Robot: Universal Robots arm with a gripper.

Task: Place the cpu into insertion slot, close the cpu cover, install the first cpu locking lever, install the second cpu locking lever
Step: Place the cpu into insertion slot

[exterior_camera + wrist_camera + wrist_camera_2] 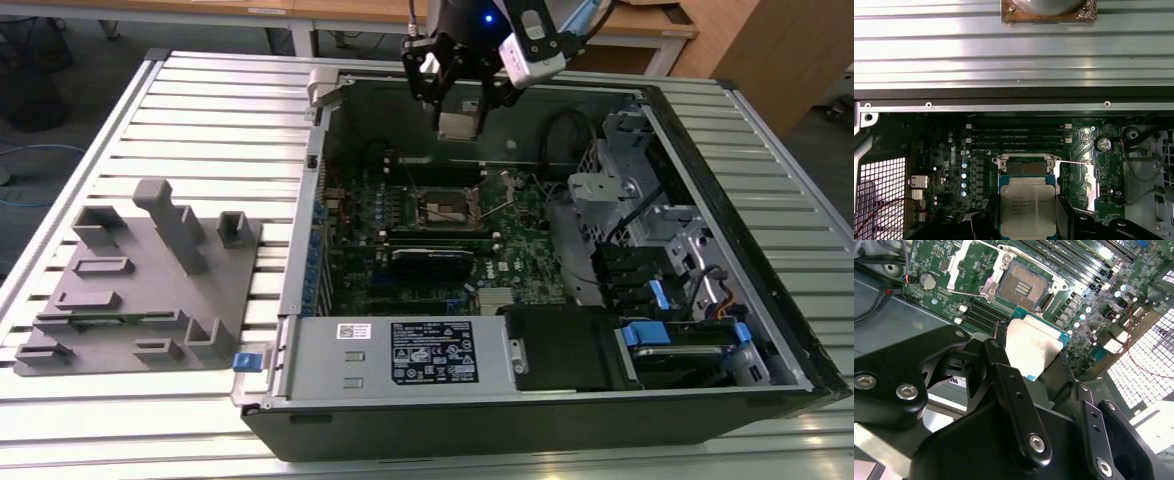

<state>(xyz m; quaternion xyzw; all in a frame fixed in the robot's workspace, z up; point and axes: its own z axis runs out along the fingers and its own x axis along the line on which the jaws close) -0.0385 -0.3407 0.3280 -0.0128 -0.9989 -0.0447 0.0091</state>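
My gripper (458, 112) hangs over the far wall of the open computer case (287, 300), shut on the cpu (458, 126). In both wrist views the cpu (1030, 346) (1028, 206) shows its dull silver top, clamped at two edges between the black fingers (997, 347) (985, 222). The insertion slot (447, 208) (1022, 288) lies open and bare on the green board, below and ahead of the cpu, apart from it. A silvery plate beside the slot looks like the swung-open cpu cover (1085, 186). Thin wire locking levers (968, 292) stand released beside the slot.
Long black memory slots (1019, 134) run beside the socket. A power supply (427, 355) and drive cages (667, 260) fill the case's near and right parts. A grey fixture plate (134, 285) with upright blocks lies on the slatted metal table (214, 90) at the exterior view's left.
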